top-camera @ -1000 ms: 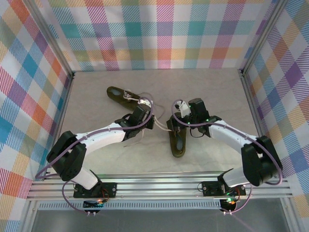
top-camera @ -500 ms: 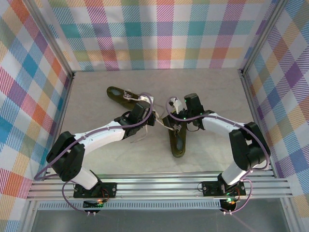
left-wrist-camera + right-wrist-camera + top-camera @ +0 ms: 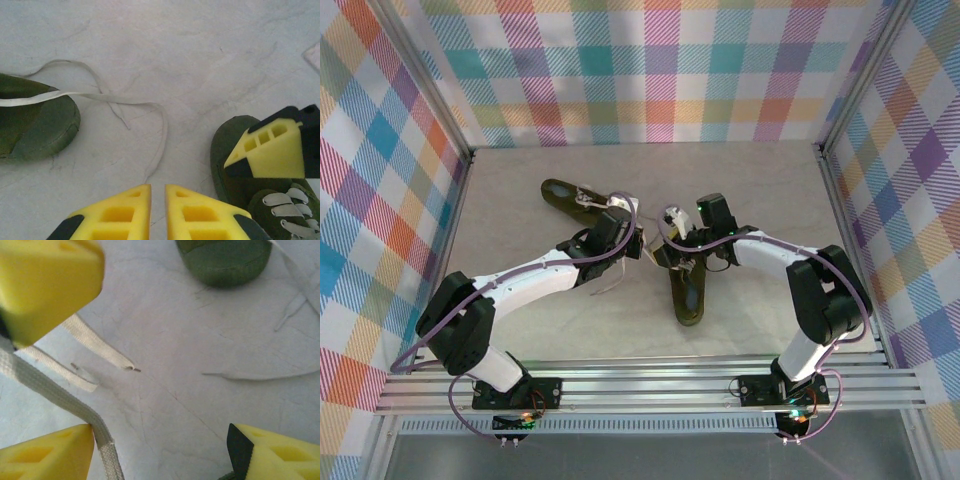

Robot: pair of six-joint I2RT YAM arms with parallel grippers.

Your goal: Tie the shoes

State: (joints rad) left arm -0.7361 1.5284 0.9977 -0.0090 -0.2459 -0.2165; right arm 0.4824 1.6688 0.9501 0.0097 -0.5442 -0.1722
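pale marbled table (image 3: pixel 520 300) inside plaid walls. an olive shoe (image 3: pixel 563 194) lies up-left of the left gripper (image 3: pixel 158 187), whose fingers are pressed almost together; whether they pinch anything i cannot tell. the right gripper (image 3: pixel 160 435) is spread wide at the toe of the other shoe (image 3: pixel 688 295), a lace (image 3: pixel 75 400) brushing one finger. the laces look limp, light and slippery, best pinched near a loose end

The far shoe (image 3: pixel 563 193), dark olive, lies slanted at 11 o'clock on the bench. The near shoe (image 3: pixel 688 300) runs from centre toward 6 o'clock. Cream laces (image 3: pixel 100 97) trail loose, untied.
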